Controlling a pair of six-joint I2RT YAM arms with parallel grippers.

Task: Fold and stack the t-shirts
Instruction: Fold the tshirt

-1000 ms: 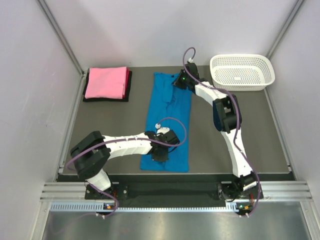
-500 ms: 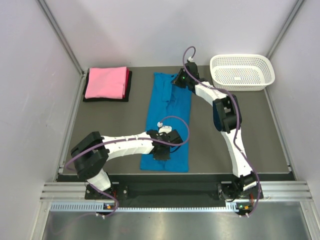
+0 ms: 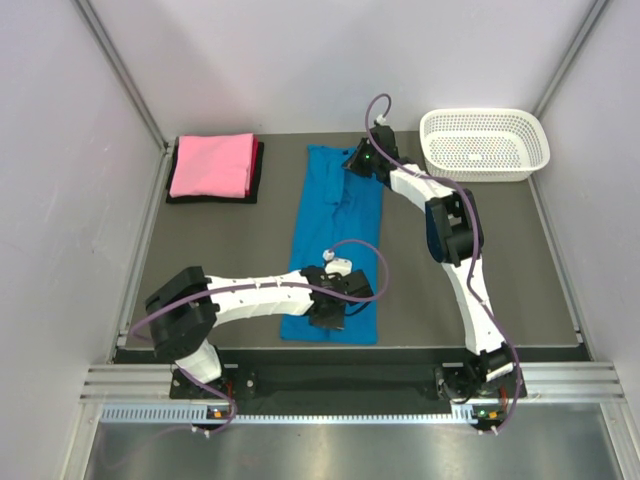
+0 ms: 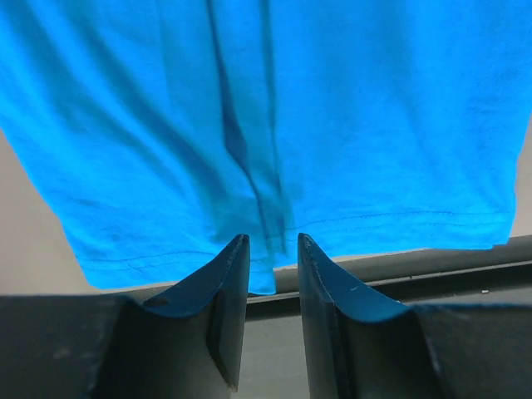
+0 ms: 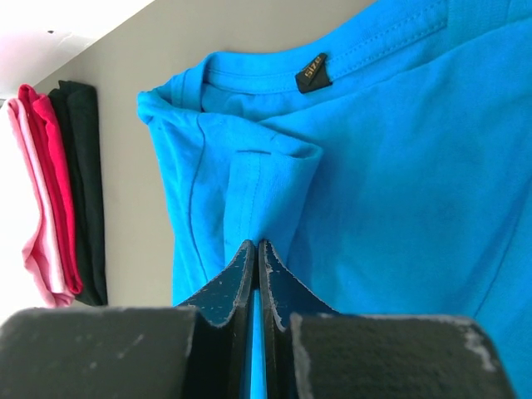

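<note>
Far-left pile: I see a pile of folded t-shirts [image 3: 212, 167], pink on top with red and black beneath. It sits at the far left corner of the dark grey bench [image 3: 240, 250], well apart from both arms.

Left claw: My left claw [image 3: 328, 312] is over the near end of the blue cloth, close to the bench's near edge. On its wrist camera the two dark fingers stand apart with a narrow gap. Their tips are at the near hem, where a lengthwise crease runs down to meet the gap.

Task piece: The blue t-shirt [image 3: 335, 240], soft knit, lies flat in the middle of the bench. It is folded into a long narrow strip running near to far, hem near and collar far. A small dark size label shows inside the collar.

Right claw: My right claw [image 3: 357, 160] is at the far end, on the right side of the collar. Its fingers are pressed together on a fold of blue fabric just below the neckline, with a sliver of blue showing between them.

Far-right basket: A white perforated plastic basket [image 3: 485, 143] stands at the far right corner, near the right claw and apart from the blue t-shirt.
</note>
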